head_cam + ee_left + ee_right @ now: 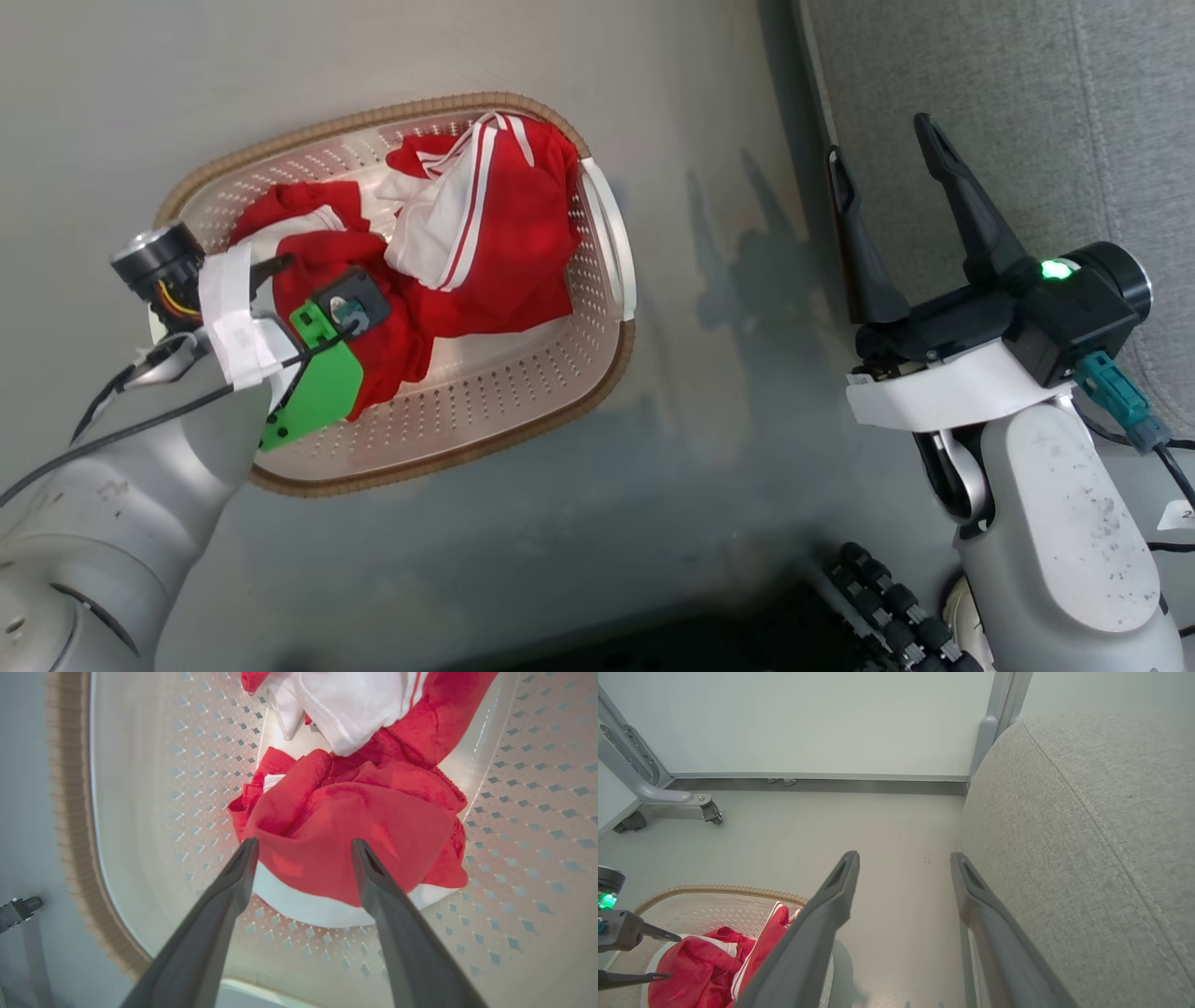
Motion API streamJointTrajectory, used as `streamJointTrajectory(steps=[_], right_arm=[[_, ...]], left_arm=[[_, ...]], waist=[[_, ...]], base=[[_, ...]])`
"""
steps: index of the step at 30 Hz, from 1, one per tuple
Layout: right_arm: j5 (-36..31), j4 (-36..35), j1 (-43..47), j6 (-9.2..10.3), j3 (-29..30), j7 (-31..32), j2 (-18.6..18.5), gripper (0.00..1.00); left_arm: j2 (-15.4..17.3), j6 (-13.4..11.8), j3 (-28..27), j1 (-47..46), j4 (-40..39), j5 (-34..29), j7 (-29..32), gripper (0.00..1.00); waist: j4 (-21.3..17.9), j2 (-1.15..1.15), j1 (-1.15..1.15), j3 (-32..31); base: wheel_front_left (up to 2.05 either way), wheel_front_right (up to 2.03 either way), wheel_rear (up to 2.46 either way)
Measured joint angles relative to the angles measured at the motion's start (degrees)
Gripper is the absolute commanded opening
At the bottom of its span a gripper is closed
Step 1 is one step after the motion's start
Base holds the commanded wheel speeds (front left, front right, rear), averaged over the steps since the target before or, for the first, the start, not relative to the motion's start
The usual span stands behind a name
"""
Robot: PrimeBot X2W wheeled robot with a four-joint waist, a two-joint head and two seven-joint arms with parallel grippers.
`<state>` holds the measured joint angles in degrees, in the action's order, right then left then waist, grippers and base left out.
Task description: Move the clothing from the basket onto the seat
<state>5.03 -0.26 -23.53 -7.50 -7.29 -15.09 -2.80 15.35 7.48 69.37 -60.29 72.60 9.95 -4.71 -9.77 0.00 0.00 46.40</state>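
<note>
Left pincer (304,843) is spread wide open, poking down into the basket (523,392) with a finger either side of a bunched red lump of the clothing (485,233). Can't tell if it's actually touching. All the clothing sits in the basket, on the floor (373,56). Right pincer (878,140) is open too and holds nothing, just beside the edge of the grey seat (1008,112).

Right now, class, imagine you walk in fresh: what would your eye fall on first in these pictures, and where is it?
The bright red clothing with white stripes, heaped in the cream basket on the pale floor, jumps out first. The left gripper reaches into the basket, fingers open toward the heap. To the right, the right gripper stands open beside the grey seat.
</note>
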Motion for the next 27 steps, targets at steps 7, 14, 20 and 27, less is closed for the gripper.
streamJointTrajectory(steps=[7, 14, 20, 27], right_arm=[[-0.34, -1.51, -0.52, 0.00, 0.02, 0.00, 0.01, 1.00], [-0.92, -3.15, -0.51, 0.00, 0.52, 0.00, 0.00, 1.00], [-1.31, -4.22, -0.35, 0.00, 0.73, 0.00, 0.00, 1.00], [-1.67, -5.54, 0.20, 0.00, 1.19, 0.00, 0.00, 1.00]], left_arm=[[-0.11, 0.00, 2.53, -2.83, 0.49, -0.51, 4.70, 1.00], [-1.32, 0.00, 3.56, -4.07, 0.73, -1.32, 8.18, 1.00], [-2.41, 0.00, 3.85, -4.87, 0.75, -1.93, 8.96, 1.00], [-3.54, 0.00, 3.94, -4.91, 0.85, -1.88, 10.68, 1.00]], waist=[[0.32, 0.00, 0.00, 3.44], [0.63, 0.00, 0.00, 6.44], [1.11, 0.00, 0.00, 8.67], [1.35, 0.00, 0.00, 10.14]], base=[[0.00, 0.00, 0.00], [0.00, 0.00, 0.00], [0.00, 0.00, 0.00], [0.00, 0.00, 0.00]])
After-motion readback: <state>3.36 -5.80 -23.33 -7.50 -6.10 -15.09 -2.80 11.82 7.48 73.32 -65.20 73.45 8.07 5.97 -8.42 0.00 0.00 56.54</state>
